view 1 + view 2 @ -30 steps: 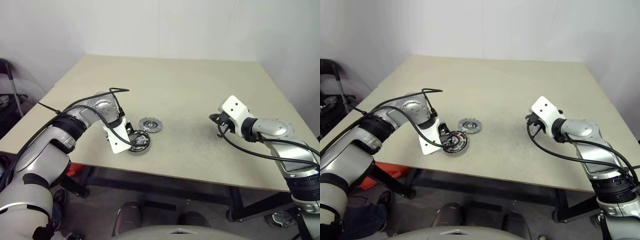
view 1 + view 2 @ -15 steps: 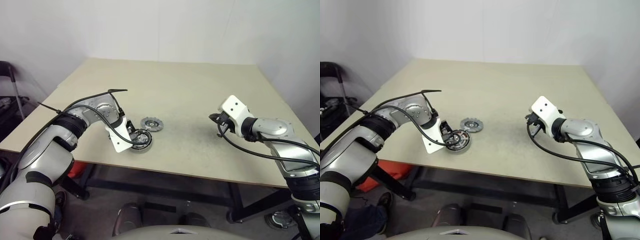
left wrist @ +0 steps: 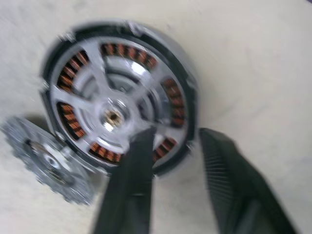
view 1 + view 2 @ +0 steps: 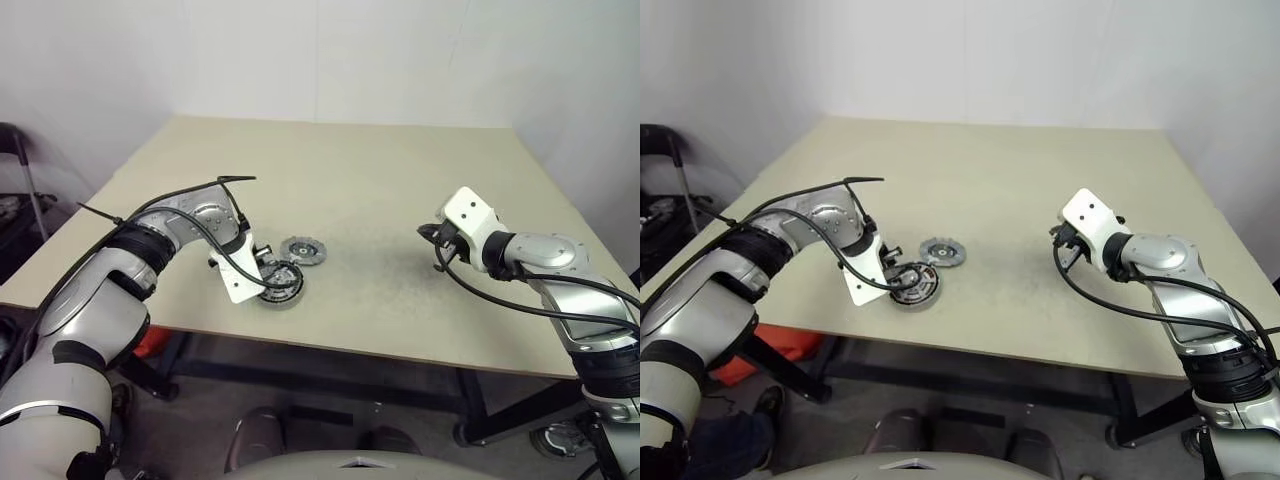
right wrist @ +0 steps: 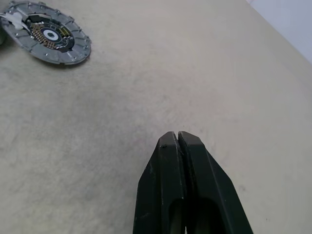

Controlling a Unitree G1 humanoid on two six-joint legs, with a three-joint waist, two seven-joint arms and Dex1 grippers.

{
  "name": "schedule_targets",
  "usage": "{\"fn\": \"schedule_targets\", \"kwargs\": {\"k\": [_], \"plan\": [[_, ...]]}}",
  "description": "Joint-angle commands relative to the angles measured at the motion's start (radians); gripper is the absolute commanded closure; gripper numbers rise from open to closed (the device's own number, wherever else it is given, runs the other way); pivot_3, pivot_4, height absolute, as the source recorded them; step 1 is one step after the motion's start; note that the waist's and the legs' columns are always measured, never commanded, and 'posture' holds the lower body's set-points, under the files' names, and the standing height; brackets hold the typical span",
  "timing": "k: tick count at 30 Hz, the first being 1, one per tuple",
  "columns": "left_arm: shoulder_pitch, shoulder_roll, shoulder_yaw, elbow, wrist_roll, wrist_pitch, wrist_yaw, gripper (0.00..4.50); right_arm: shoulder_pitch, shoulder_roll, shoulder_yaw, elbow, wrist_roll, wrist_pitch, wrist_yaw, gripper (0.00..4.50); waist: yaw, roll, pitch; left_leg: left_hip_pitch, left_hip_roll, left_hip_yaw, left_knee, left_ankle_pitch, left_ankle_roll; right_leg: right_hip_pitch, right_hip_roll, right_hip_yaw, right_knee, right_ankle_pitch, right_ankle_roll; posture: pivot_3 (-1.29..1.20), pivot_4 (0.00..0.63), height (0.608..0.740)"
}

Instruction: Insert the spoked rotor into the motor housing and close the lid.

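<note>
Left tool (image 3: 170, 146) closes on spoked rotor (image 3: 117, 114) rim inside motor housing (image 3: 187, 85); right tool (image 5: 178, 139) clenched.

My black-rimmed spoked rotor (image 3: 114, 117) shows silver spokes over copper-coloured windings. At its eight o'clock, the lid (image 3: 46, 163) looks grey with a dark centre, I think. The desk (image 4: 380, 190) is plain beige.
</note>
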Motion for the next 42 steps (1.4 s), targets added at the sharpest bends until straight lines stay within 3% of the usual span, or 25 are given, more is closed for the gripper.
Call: {"fn": "schedule_targets", "kwargs": {"k": [1,14,17,20,24,35,37,41,42], "plan": [[0.013,-0.01,-0.02,0.017,0.025,0.0,0.0,3.23,-0.019,-0.008,-0.01,-0.014,-0.004,-0.012,0.002,4.5,0.003,0.0,-0.001,0.0,0.0,0.0,-0.001,0.0,0.0,0.0,0.0,0.0,0.0,0.0,0.0,0.0,0.0,0.74],[0.015,-0.022,-0.014,0.035,-0.024,-0.01,-0.055,3.23,-0.018,-0.01,-0.006,-0.007,-0.01,-0.018,0.002,4.5,0.006,0.0,-0.002,0.0,-0.003,0.0,-0.008,-0.001,0.002,-0.005,0.0,0.001,0.009,0.0,0.0,0.0,0.0,0.74],[0.013,-0.027,-0.011,0.039,-0.045,-0.015,-0.08,3.6,-0.021,-0.01,-0.005,-0.001,-0.011,-0.022,0.003,4.5,0.006,-0.001,-0.002,0.0,-0.003,0.0,-0.008,-0.001,0.002,-0.005,0.0,0.001,0.007,0.0,0.0,0.0,0.0,0.74],[0.007,-0.031,0.002,0.042,-0.05,-0.01,-0.082,3.07,-0.019,-0.01,-0.004,0.006,-0.015,-0.03,0.002,4.5,0.006,-0.001,-0.002,-0.001,-0.003,0.0,-0.008,-0.001,0.002,-0.006,0.0,0.001,0.007,0.0,0.0,0.0,0.0,0.74],[0.01,-0.039,0.018,0.037,-0.044,0.004,-0.058,1.75,-0.011,-0.009,-0.006,0.0,-0.015,-0.032,0.0,4.5,0.014,-0.001,-0.002,-0.002,-0.003,0.0,-0.009,-0.002,0.003,-0.007,0.0,0.001,0.007,0.0,0.0,0.0,0.0,0.74],[-0.004,-0.059,0.024,0.051,-0.023,-0.021,0.003,1.75,-0.001,-0.015,-0.008,-0.005,-0.021,-0.037,0.004,4.5,0.035,-0.002,-0.002,-0.002,-0.003,0.0,-0.009,-0.002,0.003,-0.006,0.0,0.001,0.006,0.0,0.0,0.0,0.0,0.74],[-0.013,-0.062,0.024,0.055,-0.029,-0.012,-0.01,1.43,-0.003,-0.017,-0.009,-0.002,-0.021,-0.038,0.007,4.5,0.039,-0.002,-0.002,-0.002,-0.004,0.0,-0.009,-0.002,0.003,-0.006,0.0,0.001,0.006,0.0,0.0,0.0,0.0,0.74],[-0.023,-0.072,0.044,0.044,-0.033,0.055,-0.009,0.26,-0.004,-0.02,-0.011,0.006,-0.022,-0.045,0.013,4.5,0.047,-0.003,-0.001,-0.003,-0.003,0.0,-0.009,-0.001,0.002,-0.004,-0.001,0.002,0.004,0.0,0.0,0.0,0.0,0.74],[-0.026,-0.074,0.046,0.04,-0.035,0.066,-0.014,0.26,-0.003,-0.021,-0.011,0.009,-0.024,-0.047,0.014,4.5,0.047,-0.003,-0.001,-0.003,-0.003,0.0,-0.009,-0.001,0.002,-0.004,-0.001,0.002,0.004,0.0,0.0,0.0,0.0,0.74]]}}
